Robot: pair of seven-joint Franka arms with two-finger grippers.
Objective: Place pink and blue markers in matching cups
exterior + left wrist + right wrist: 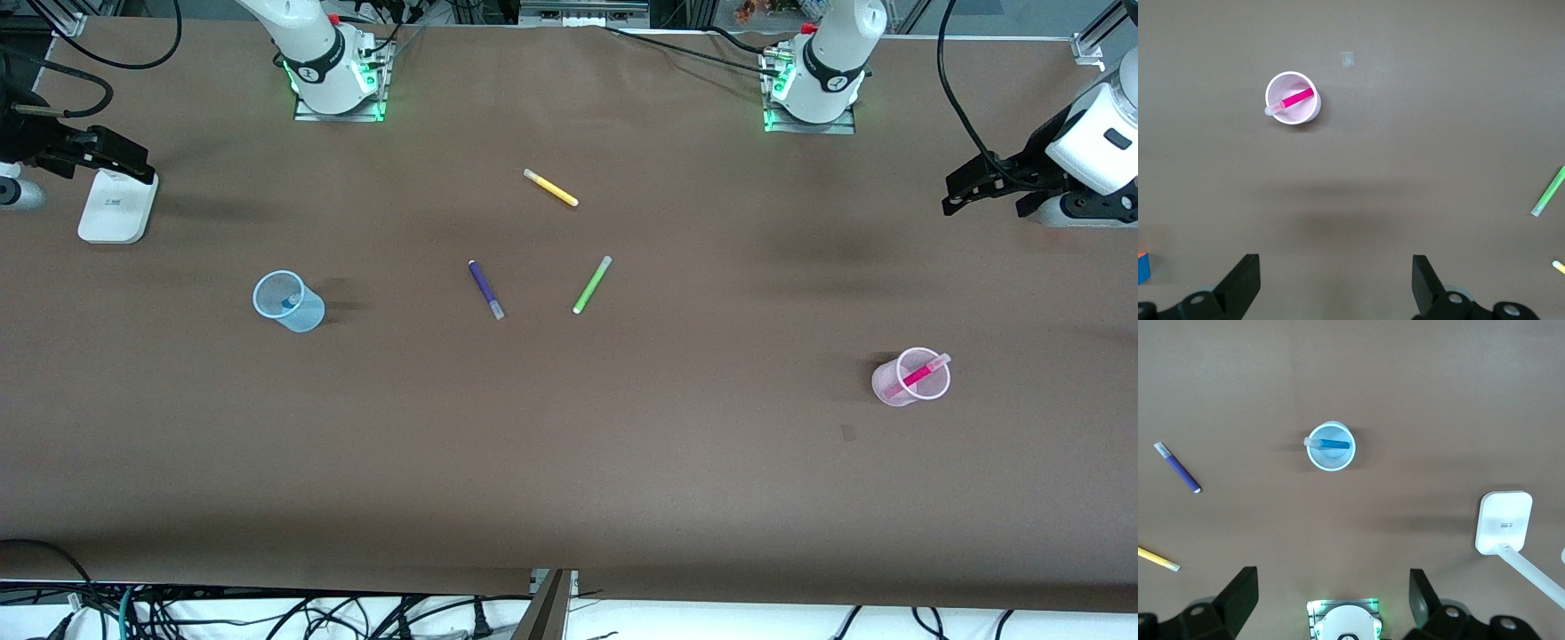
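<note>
The pale blue cup [307, 313] stands upright toward the right arm's end of the table, with the sky-blue marker [290, 302] inside it. In the right wrist view the cup [1319, 461] holds the marker [1333, 443], cap against the rim. The pale pink cup [887, 384] stands toward the left arm's end, with the pink marker [916, 373] leaning in it. They also show in the left wrist view as cup [1305, 117] and marker [1296, 99]. My left gripper [982, 191] [1335, 283] is open and empty, high at its table end. My right gripper [133, 164] [1331, 597] is open and empty at its end.
A yellow marker [551, 188], a dark purple marker [485, 289] and a lime-green marker [592, 284] lie near the table's middle. A white device [116, 206] stands below my right gripper. A small tape patch [847, 433] lies near the pink cup.
</note>
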